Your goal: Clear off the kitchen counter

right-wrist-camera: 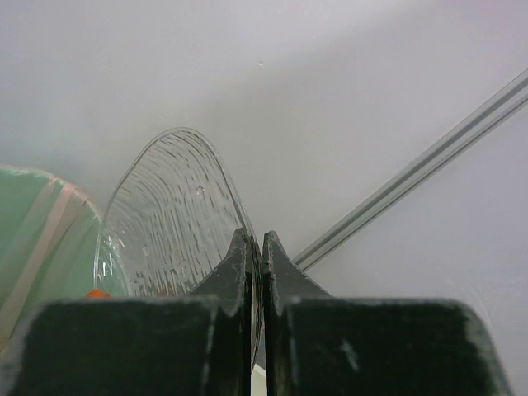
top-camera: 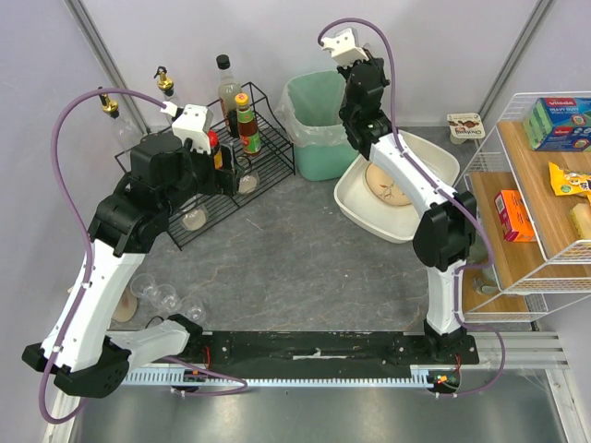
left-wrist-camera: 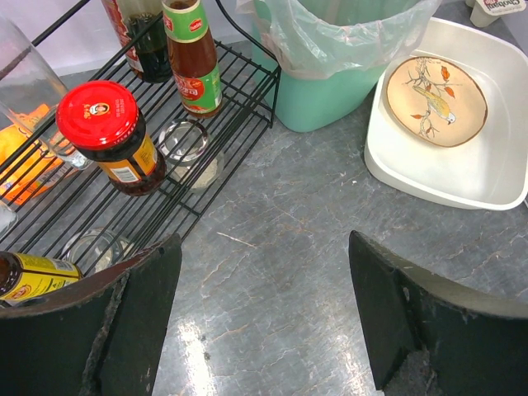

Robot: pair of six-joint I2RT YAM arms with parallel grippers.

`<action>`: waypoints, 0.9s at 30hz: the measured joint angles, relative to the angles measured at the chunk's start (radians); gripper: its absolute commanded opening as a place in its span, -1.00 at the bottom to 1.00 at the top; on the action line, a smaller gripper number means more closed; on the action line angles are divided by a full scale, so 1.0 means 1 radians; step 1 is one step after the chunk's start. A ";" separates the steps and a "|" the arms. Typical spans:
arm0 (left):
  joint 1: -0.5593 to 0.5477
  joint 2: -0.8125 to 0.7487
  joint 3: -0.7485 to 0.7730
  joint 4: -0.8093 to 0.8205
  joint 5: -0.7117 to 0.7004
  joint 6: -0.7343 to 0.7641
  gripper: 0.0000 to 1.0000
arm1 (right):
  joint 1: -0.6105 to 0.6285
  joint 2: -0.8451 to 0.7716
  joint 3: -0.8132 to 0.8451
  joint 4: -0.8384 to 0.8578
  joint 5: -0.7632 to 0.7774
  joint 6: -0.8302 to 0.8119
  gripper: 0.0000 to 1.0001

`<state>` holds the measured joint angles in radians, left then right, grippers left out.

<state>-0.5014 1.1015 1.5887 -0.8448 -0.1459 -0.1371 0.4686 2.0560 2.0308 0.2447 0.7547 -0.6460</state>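
The dark grey stone-patterned kitchen counter (top-camera: 295,268) fills the middle; it also shows in the left wrist view (left-wrist-camera: 280,214). My left gripper (left-wrist-camera: 264,322) is open and empty, hovering over bare counter beside the black wire rack (left-wrist-camera: 239,99); in the top view it (top-camera: 226,173) sits at the rack's front. My right gripper (right-wrist-camera: 257,239) is shut on the rim of a clear ribbed plastic plate (right-wrist-camera: 173,214), held on edge, raised near the back wall by the green bin (right-wrist-camera: 33,239). In the top view the right gripper (top-camera: 362,74) is beside the bin (top-camera: 319,125); the plastic plate is not discernible there.
A white tub (top-camera: 434,157) holds a patterned plate (top-camera: 388,189), also in the left wrist view (left-wrist-camera: 436,99). The rack carries a red-lidded jar (left-wrist-camera: 111,136), a sauce bottle (left-wrist-camera: 194,58) and other bottles. Clear glasses (top-camera: 162,293) stand at front left. A wooden shelf (top-camera: 536,203) stands at right.
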 measured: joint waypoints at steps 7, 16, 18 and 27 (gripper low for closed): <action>0.000 0.000 0.000 0.000 0.003 0.000 0.75 | 0.013 0.000 -0.002 0.061 -0.014 -0.072 -1.00; 0.000 0.000 0.000 0.000 0.019 0.000 0.76 | 0.016 -0.023 -0.003 0.022 0.115 0.058 -1.00; 0.000 0.000 0.000 0.000 0.024 0.000 0.76 | 0.015 -0.056 -0.016 -0.018 0.166 0.114 -1.00; 0.000 0.005 0.000 0.006 0.061 0.000 0.78 | -0.033 -0.349 -0.232 -0.222 0.348 0.430 -1.00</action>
<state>-0.5014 1.1061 1.5883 -0.8383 -0.0849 -0.1371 0.4355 1.7073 1.7985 0.0227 1.1027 -0.2165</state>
